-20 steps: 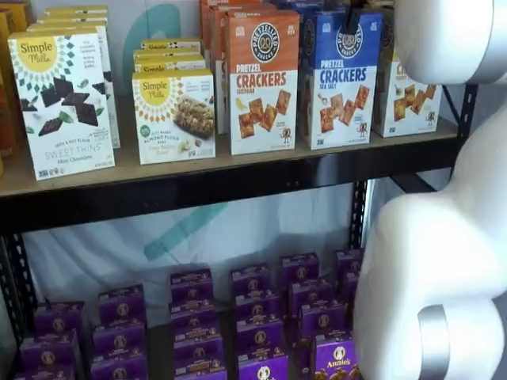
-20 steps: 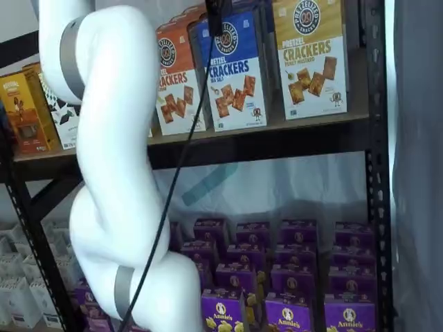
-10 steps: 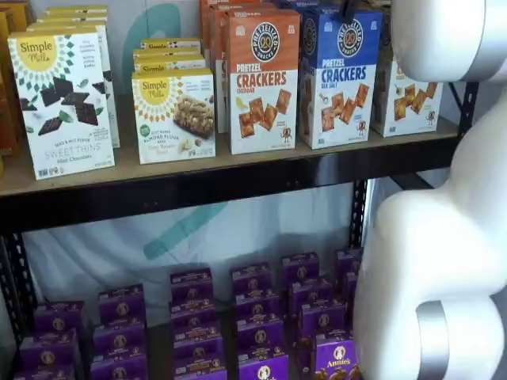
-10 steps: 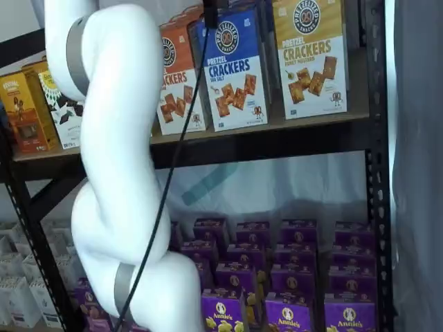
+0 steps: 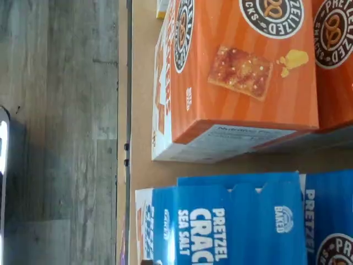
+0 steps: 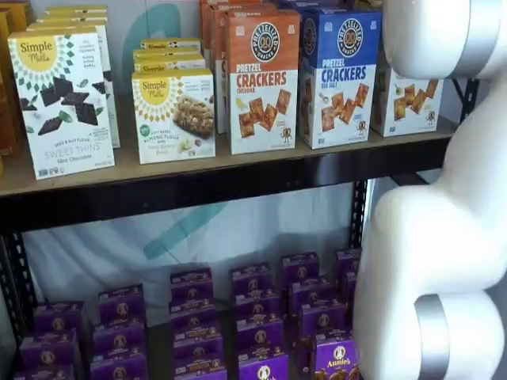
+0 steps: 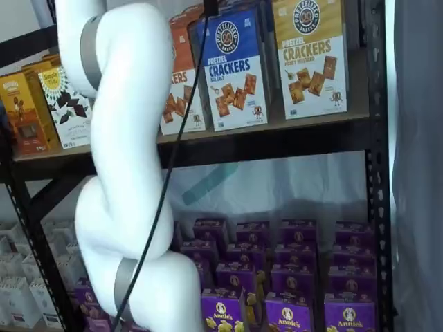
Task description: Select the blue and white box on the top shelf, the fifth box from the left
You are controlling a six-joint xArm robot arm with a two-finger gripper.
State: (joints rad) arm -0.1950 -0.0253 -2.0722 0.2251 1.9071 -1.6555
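The blue and white box [image 6: 341,79] stands upright at the front of the top shelf [image 6: 238,180], between an orange "CHEDDAR" box [image 6: 263,79] and a yellow-topped cracker box [image 6: 404,99]. It also shows in a shelf view [image 7: 233,69], and the wrist view shows its blue top [image 5: 231,221] from above. Of my gripper [image 7: 210,6] only a black tip shows at the view's top edge, just above the blue box, with a cable [image 7: 173,159] hanging beside it. Whether the fingers are apart cannot be told. The box rests on the shelf.
My white arm [image 6: 444,237] fills the right of one shelf view and the left of the other [image 7: 131,173]. Simple Mills boxes [image 6: 63,103] stand further left. Several purple boxes [image 6: 253,317] fill the lower shelf. A black upright [image 7: 374,138] bounds the shelf.
The black fingers have risen: they have left one shelf view's top edge and barely show in the other. The arm has shifted sideways. The boxes have not moved.
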